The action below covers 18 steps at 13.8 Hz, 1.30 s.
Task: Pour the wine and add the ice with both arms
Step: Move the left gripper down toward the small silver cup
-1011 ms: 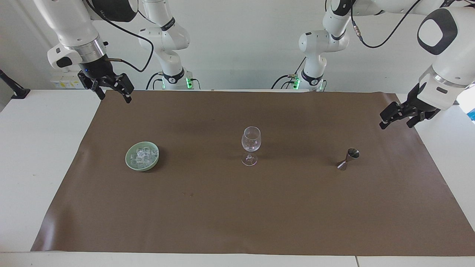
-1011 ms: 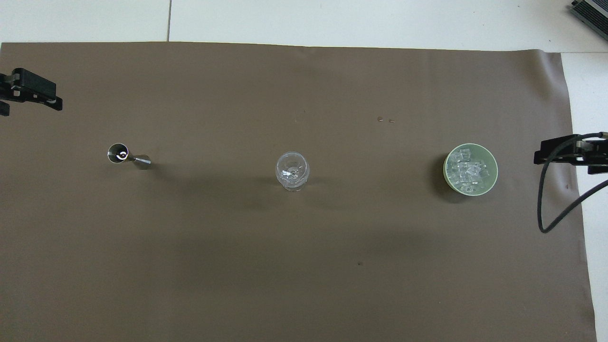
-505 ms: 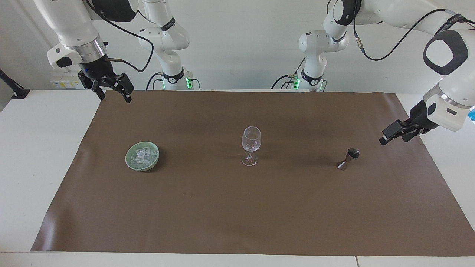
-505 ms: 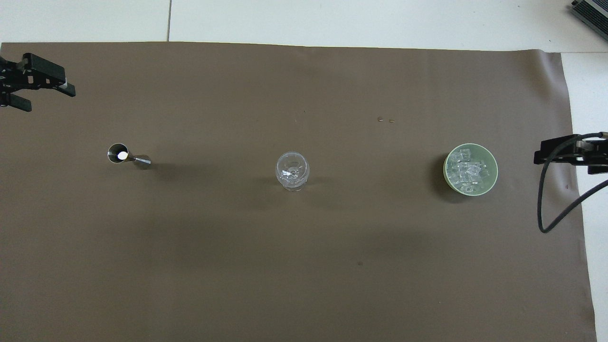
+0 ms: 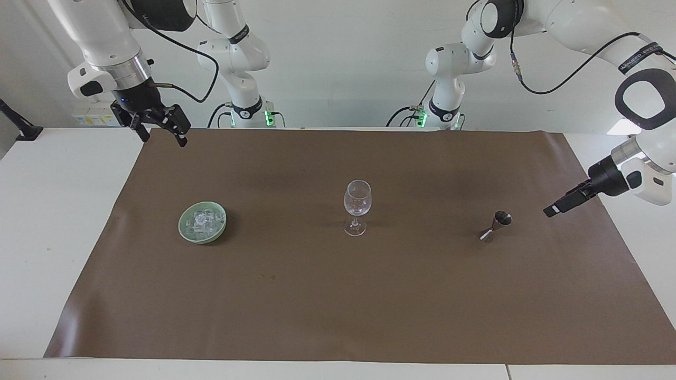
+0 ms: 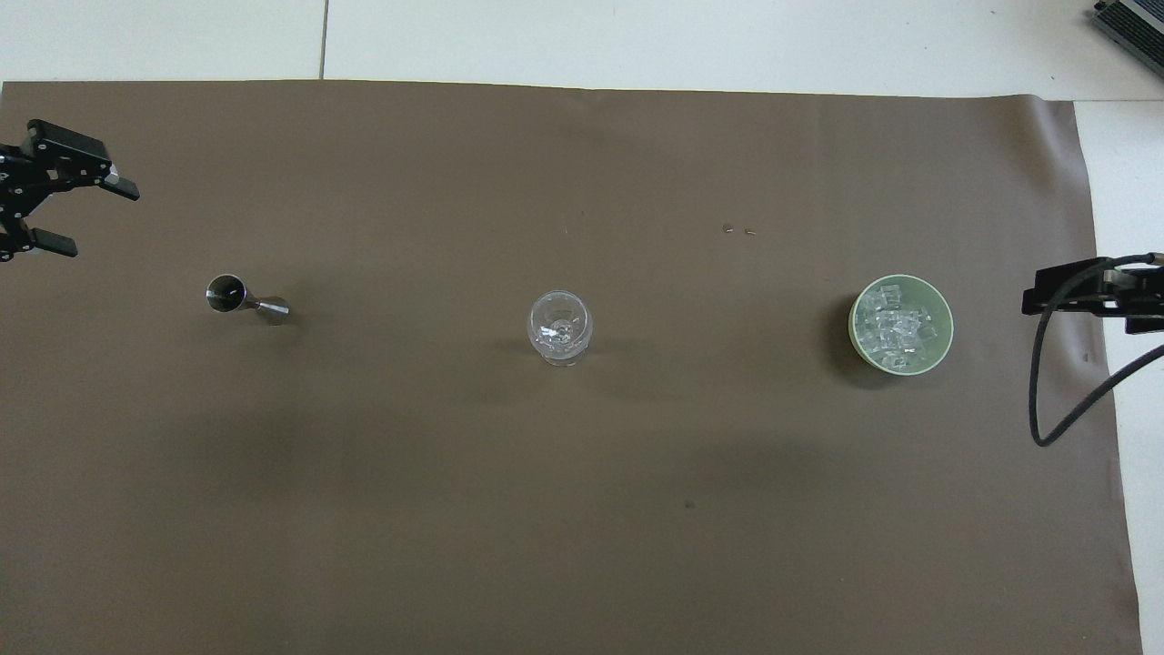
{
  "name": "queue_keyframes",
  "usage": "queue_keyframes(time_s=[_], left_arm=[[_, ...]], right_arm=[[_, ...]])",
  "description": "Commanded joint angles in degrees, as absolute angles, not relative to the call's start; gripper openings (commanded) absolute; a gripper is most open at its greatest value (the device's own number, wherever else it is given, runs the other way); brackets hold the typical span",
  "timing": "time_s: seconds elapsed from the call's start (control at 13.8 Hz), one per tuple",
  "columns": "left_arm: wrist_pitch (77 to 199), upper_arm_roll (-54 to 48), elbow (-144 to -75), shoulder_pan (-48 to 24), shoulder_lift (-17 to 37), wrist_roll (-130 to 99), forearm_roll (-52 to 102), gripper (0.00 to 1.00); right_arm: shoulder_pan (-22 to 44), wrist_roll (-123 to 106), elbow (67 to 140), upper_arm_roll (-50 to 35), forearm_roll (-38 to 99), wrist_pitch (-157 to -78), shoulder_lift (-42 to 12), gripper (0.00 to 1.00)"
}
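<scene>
An empty wine glass (image 5: 357, 200) (image 6: 559, 326) stands upright in the middle of the brown mat. A small metal jigger (image 5: 496, 224) (image 6: 238, 298) stands toward the left arm's end. I cannot tell what it holds, and no wine shows. The ice (image 5: 202, 220) (image 6: 898, 326) is piled in a pale green dish (image 5: 182, 227) (image 6: 946, 314) toward the right arm's end. My left gripper (image 5: 552, 210) (image 6: 100, 221) hangs open, well above the mat, beside the jigger and apart from it. My right gripper (image 5: 163, 138) (image 6: 1032, 300) waits open, high over the mat's side edge.
The brown mat (image 5: 338, 295) covers most of the white table. Two tiny specks (image 6: 737, 229) lie on the mat between the glass and the dish. A black cable (image 6: 1046, 400) loops down from the right wrist.
My left gripper has come down and swung in toward the jigger, its wrist turning. The right arm, the glass, the jigger and the dish have not moved.
</scene>
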<state>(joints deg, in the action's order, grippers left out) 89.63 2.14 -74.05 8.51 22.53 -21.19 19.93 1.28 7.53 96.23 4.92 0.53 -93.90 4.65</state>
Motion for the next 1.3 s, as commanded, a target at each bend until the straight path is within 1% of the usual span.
queue_keyframes(time_s=[0.0, 0.22, 0.36, 0.65, 0.94, 1.23], left_arm=[[90.53, 2.02, -74.8, 11.41, 24.69, -28.01, 25.03, 1.0], [90.09, 2.02, -74.97, 12.83, 26.71, -35.4, 28.64, 1.0], [89.83, 2.02, -75.93, 15.45, 27.68, -37.78, 33.11, 1.0], [90.61, 2.02, -81.64, 17.13, 27.42, -41.74, 37.87, 1.0], [93.5, 2.02, -88.84, 19.51, 26.72, -43.41, 42.97, 1.0], [98.07, 2.02, -97.1, 20.83, 24.27, -44.47, 48.5, 1.0]], right_arm=[[1.23, 8.44, 97.38, 4.66, 0.26, -93.87, 5.71, 1.0], [1.23, 8.44, 97.38, 4.66, 0.26, -93.87, 5.71, 1.0], [1.23, 8.52, 97.38, 4.66, 0.26, -93.87, 5.71, 1.0], [1.23, 8.44, 97.38, 4.66, 0.26, -93.87, 5.71, 1.0], [1.23, 8.44, 97.38, 4.66, 0.26, -93.87, 5.71, 1.0], [1.14, 8.44, 97.38, 4.66, 0.26, -93.87, 5.71, 1.0]])
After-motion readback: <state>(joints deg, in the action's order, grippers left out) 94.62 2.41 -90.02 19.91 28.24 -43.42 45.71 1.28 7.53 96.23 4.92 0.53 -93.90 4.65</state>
